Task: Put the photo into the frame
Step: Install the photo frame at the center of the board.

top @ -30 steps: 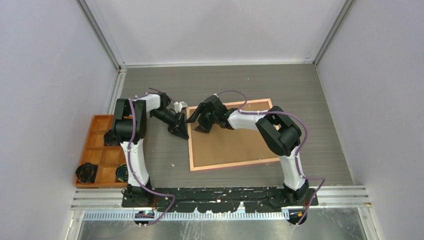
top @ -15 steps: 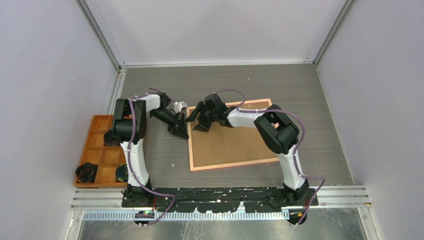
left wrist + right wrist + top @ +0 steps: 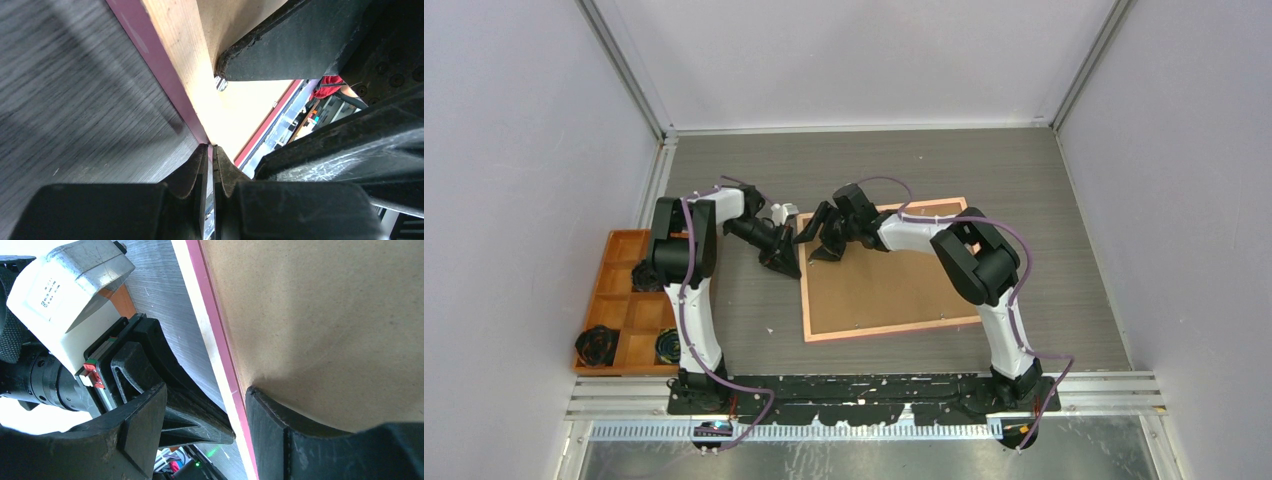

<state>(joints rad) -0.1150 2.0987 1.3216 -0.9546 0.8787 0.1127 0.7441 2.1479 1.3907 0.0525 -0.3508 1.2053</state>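
Between the fingertips of the left end effector (image 3: 210,150) only a hairline slit shows. It is clenched with nothing visibly held, and its tips meet the outer side of the frame (image 3: 175,50) low against the surface (image 3: 75,100). Just beside it, the right end effector (image 3: 202,395) is released, its jaws wide and straddling the same rail. One finger (image 3: 310,440) rests on the backing board (image 3: 310,315), and the other hangs outside the pink edge, close to the left arm's fingers. Neither grasps anything.

Outward from both, the frame lies face down with its light wood back up and the brown board filling its opening. The two end effectors meet along its left side. A small metal tab (image 3: 220,83) shows at the board's edge just ahead of the left tips. The photo cannot be seen in any view. If it is in the frame, it lies beneath the board under the right finger. An orange tray (image 3: 619,300) sits well off on the left arm's outer side.

My reading is that the task is far along, with the print probably loaded and the board laid over it. What seems left is seating the board flat and closing the tabs around the rim. Whether any are closed already, I cannot tell.
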